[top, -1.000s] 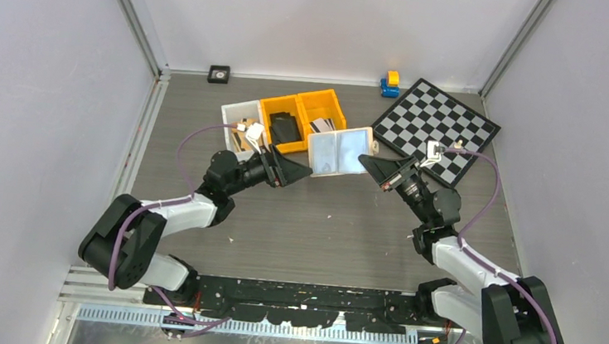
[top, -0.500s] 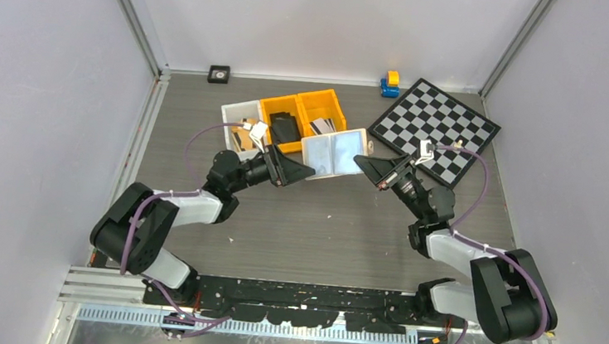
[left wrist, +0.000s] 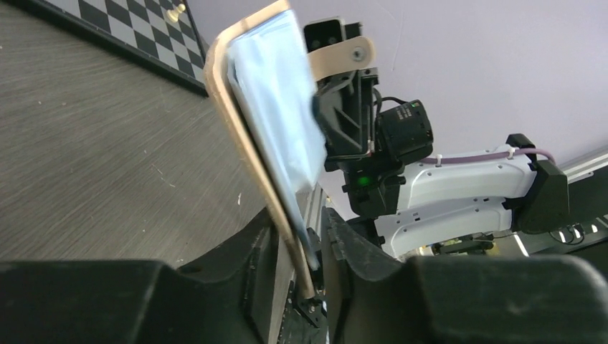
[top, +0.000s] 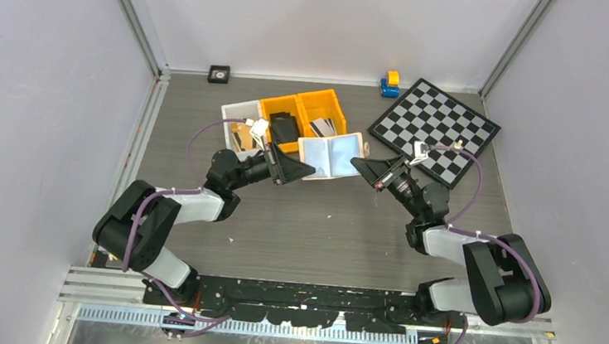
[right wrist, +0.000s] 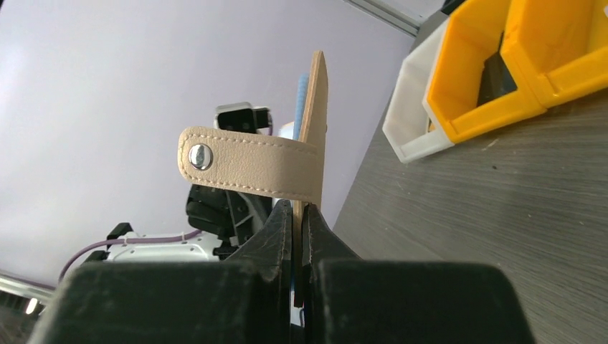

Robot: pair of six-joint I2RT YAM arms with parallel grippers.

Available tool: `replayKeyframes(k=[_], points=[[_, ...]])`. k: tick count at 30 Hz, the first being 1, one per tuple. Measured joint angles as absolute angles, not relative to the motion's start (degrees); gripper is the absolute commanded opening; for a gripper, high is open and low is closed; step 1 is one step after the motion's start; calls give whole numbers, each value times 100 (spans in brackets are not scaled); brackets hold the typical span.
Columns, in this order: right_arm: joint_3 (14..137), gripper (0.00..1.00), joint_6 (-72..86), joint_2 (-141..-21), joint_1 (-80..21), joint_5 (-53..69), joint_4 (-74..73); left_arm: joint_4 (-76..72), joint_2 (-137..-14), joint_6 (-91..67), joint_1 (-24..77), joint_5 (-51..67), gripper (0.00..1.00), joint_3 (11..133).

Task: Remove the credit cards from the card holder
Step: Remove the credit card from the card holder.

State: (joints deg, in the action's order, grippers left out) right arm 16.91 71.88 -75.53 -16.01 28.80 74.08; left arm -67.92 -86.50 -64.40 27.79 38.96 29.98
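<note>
The beige card holder (top: 332,156) hangs spread open above the table between both arms, its pale blue-grey pockets facing up. Whether credit cards sit in those pockets I cannot make out. My right gripper (top: 357,164) is shut on the holder's right edge (right wrist: 313,143), just below the snap strap (right wrist: 244,168). My left gripper (top: 305,170) straddles the holder's left edge (left wrist: 265,107). Its jaws are narrow, with a small gap showing beside the edge (left wrist: 301,236). A light credit card with a dark stripe (top: 322,126) lies in the right yellow bin.
Behind the holder stand a white bin (top: 234,116) and two yellow bins (top: 303,105), the middle one holding a black item (top: 284,127). A chessboard (top: 436,129) lies at the back right, with a blue-and-yellow toy (top: 390,83) and a small black square (top: 219,73) near the back wall.
The right gripper and the holder have shifted a little left. The left jaws have narrowed around the holder's left edge. The right grip is unchanged.
</note>
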Motion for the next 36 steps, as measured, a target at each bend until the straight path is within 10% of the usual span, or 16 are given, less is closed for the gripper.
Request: replayKeyframes(k=[9, 16, 22, 31, 36], points=[[1763, 2, 7179, -8132, -1594, 2904, 7413, -6490, -8521, -6287, 2762, 3848, 0, 2998], [1822, 37, 7155, -8243, -1594, 2965, 7417, -5983, -8322, -6071, 2764, 3719, 0, 2998], [1822, 48, 7126, -8396, -1603, 2987, 7526, -5940, -8322, -6093, 2770, 3747, 0, 2998], [1962, 53, 7074, -8665, -1688, 3092, 7609, -5955, -8322, -6112, 2770, 3778, 0, 2998], [2027, 38, 7067, -8853, -1732, 3177, 7677, -5968, -8322, -6123, 2770, 3787, 0, 2998]])
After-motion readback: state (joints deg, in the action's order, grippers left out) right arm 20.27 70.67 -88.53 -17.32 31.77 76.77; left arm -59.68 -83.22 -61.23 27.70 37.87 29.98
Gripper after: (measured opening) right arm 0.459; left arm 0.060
